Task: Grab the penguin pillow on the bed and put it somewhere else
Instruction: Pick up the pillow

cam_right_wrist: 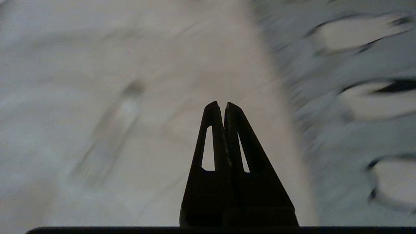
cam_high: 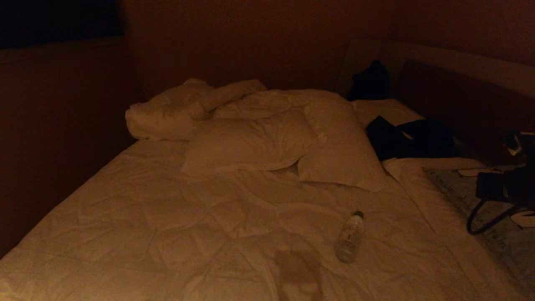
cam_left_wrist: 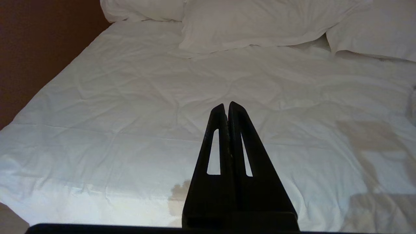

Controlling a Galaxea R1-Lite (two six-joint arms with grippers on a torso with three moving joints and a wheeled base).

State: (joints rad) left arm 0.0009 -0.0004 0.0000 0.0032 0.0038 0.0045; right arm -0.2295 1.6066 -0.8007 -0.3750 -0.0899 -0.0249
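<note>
Rumpled cream bedding is filling the head view, with a small bottle lying on the bed and two plain pillows sitting further back. Over at the right edge the penguin pillow is lying flat, and the right arm is hanging above it. Left wrist view: the left gripper is hovering over bare bedding, fingers pressed together, gripping nothing. Right wrist view, pretty blurry: the right gripper is also closed and empty, pointing at the sheet just beside the pillow's edge.
</note>
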